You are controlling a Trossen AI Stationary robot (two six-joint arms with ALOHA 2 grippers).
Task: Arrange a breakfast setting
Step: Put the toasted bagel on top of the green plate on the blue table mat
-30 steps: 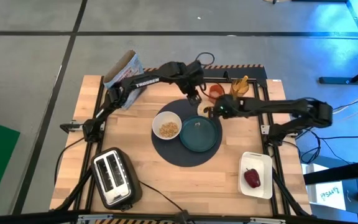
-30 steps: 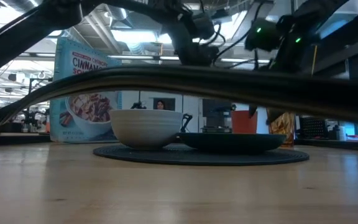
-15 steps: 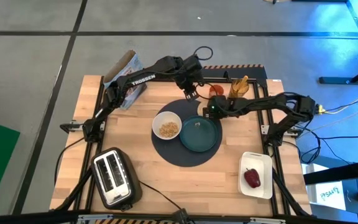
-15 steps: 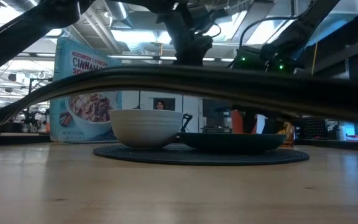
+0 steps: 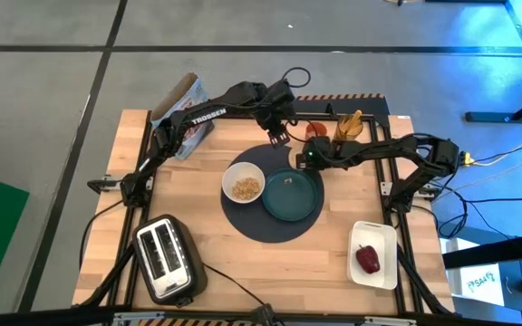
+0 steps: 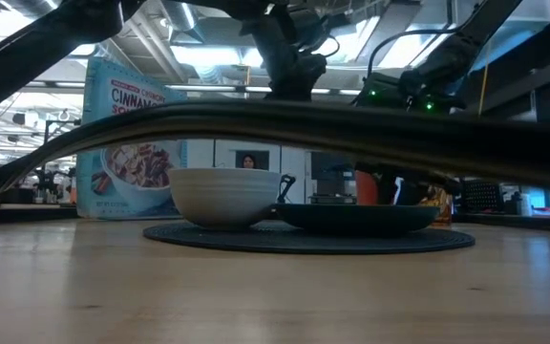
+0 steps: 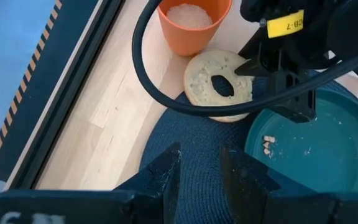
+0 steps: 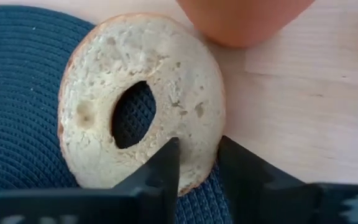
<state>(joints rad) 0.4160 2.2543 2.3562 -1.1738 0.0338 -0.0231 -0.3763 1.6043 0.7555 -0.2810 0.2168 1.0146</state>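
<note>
From above, the wooden desk (image 5: 270,263) stands on a gray floor with dark lines. On it lie one dark round mat (image 5: 246,221), one teal plate (image 5: 291,196), one small white bowl (image 5: 243,183) with cereal (image 5: 245,188), one orange cup (image 5: 316,132), one toaster (image 5: 165,256), one cereal box (image 5: 180,112) and one white tray (image 5: 373,254) holding one red fruit (image 5: 367,259). Both arms meet at the mat's far edge.

From desk height, the bowl (image 6: 224,196) and plate (image 6: 356,218) sit on the mat (image 6: 308,238). Behind is a big bright room with ceiling lights.

The left hand (image 7: 199,163) hovers over the mat, fingers a little apart, holding nothing. One bagel (image 7: 219,84) lies half on the mat, touching the cup (image 7: 194,23).

The right hand (image 8: 197,163) is at the bagel's (image 8: 143,99) edge, fingers a little apart, not clamped on it.
</note>
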